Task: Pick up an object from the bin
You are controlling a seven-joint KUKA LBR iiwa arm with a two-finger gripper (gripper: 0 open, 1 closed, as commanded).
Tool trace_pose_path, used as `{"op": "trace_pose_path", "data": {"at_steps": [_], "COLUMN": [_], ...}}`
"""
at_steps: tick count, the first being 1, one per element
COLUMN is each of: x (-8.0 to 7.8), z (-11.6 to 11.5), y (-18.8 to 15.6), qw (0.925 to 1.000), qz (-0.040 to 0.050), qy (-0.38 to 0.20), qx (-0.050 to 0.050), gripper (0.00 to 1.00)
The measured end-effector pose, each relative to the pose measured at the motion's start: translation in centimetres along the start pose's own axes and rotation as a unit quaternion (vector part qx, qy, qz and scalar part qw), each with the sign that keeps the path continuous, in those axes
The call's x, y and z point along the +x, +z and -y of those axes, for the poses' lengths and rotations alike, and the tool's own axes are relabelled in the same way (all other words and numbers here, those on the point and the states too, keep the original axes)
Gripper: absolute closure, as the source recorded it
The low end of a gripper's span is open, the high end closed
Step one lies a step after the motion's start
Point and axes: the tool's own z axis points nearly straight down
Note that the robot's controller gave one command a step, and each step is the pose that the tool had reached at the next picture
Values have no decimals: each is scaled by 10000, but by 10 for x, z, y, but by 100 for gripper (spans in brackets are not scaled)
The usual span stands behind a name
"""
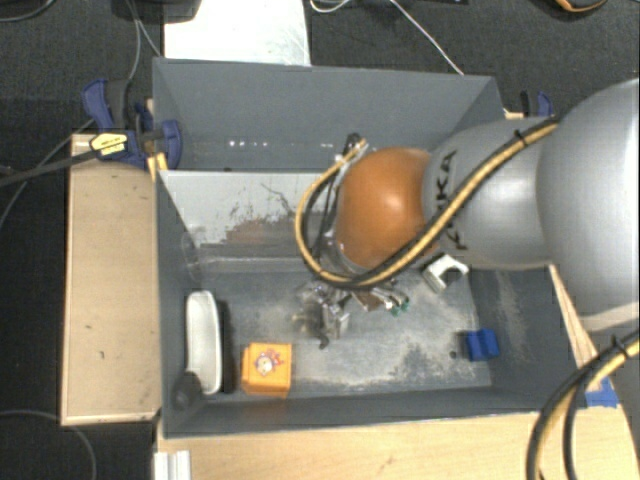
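Note:
My gripper hangs low over the middle of the bin floor, below the arm's wrist. Just to its right lies a small brown and green thing, partly under the arm. A white piece sits farther right, close to the arm. An orange block with a round white face rests on the floor to the gripper's lower left, apart from it. I see nothing held in the gripper.
A long white oval thing lies along the bin's left wall, with a dark small thing at its near end. A small blue block sits at the right. The arm covers the bin's upper right part.

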Motion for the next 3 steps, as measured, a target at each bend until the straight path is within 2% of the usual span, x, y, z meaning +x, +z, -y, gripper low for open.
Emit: {"op": "trace_pose_path", "data": {"at_steps": [1,2,3], "x": [0,2,1], "z": [0,-1,-1], "y": [-2,-14,-36], "qw": [10000,10000,10000], "qz": [-1,-30,-18], "qy": [3,6,11], "qx": [-2,-16,-11], "gripper": [100,100,100]}}
